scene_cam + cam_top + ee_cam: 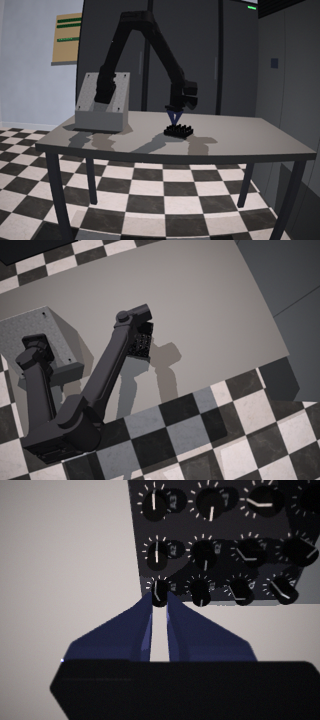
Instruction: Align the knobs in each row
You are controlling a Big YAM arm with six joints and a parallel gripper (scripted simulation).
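The black knob box point(138, 356) point(173, 134) point(141, 530) stands on the table. My gripper point(173, 124) point(159, 599) points down and is shut on knob A1 point(161, 586), at the box's corner; the top view hides the fingertips. In the wrist view row A is the left column. A1's line points up and slightly left; the lines of A2 point(157, 562) and A3 point(154, 511) point up. B1 point(201, 596), B2 point(203, 556) and B3 point(207, 504) point down. C1, C2 and C3 point left. D1 point(286, 596) points up-left. Knob 4 of each row is out of the wrist view.
The pale sloped arm mount point(25, 322) point(99, 120) stands on the table point(196, 304) point(232, 139), to the left of the box. Dark cabinets point(180, 46) stand behind the table. The arm's forearm point(105, 364) reaches over the table to the box.
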